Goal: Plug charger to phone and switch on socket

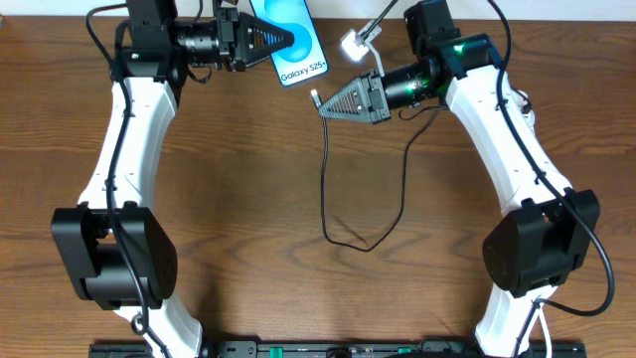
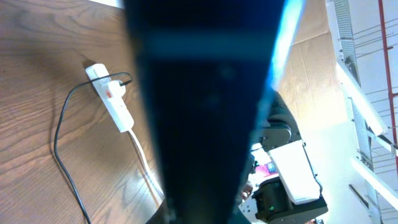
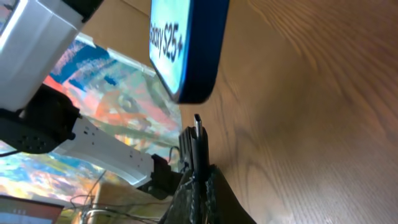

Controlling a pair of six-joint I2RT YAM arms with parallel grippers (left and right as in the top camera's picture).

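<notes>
Overhead | your left gripper pinched the phone | your right gripper pinched the charger near its tip | tip sat just short of the phone's edge

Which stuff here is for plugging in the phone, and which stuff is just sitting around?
For the job:
- phone, held in the left claw
- charger, its tip held in the right claw
- socket

Just around:
- table
- brown cardboard in the background
</notes>
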